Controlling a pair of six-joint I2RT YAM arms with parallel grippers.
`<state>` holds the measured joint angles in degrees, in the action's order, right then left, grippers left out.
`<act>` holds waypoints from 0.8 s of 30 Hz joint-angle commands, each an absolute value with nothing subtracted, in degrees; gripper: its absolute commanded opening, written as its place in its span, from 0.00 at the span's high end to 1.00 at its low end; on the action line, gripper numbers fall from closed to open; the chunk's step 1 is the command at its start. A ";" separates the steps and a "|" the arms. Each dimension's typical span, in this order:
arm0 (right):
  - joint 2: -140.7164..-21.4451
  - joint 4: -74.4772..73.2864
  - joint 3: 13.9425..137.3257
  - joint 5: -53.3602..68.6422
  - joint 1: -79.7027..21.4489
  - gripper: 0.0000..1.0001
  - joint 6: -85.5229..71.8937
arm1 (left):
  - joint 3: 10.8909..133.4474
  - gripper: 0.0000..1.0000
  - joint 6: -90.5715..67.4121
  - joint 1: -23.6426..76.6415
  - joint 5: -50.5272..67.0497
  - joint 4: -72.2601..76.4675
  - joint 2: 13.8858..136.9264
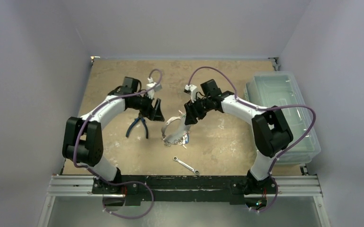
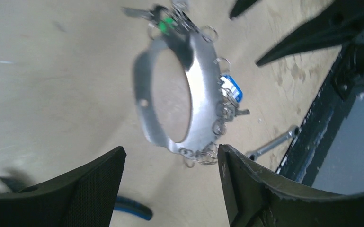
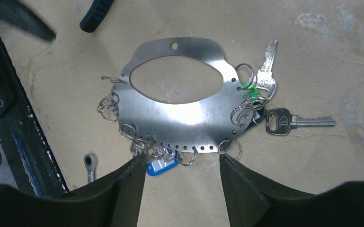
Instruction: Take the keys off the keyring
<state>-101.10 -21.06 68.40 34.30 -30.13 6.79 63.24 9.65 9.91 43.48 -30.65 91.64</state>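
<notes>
The keyring is a flat silver oval plate with a punched rim that carries small split rings. It lies mid-table. Silver keys and a green tag fan out on one side; a blue tag hangs at the near rim. My right gripper is open, its fingertips in the air above the plate's right side. They do not touch the plate. My left gripper is open and holds nothing. The plate's ring-laden end sits just beyond its right fingertip.
Blue-handled pliers lie left of the keyring, under the left arm. A silver wrench lies near the front rail. A clear plastic bin stands at the right edge of the table.
</notes>
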 commanded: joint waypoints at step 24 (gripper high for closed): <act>-115.73 -12.23 66.95 50.04 -25.92 0.35 -13.12 | 57.79 0.55 14.39 24.87 35.60 -23.67 107.56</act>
<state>-112.88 -14.31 68.01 44.03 -25.69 -10.24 58.24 12.99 24.77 39.70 -27.11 102.89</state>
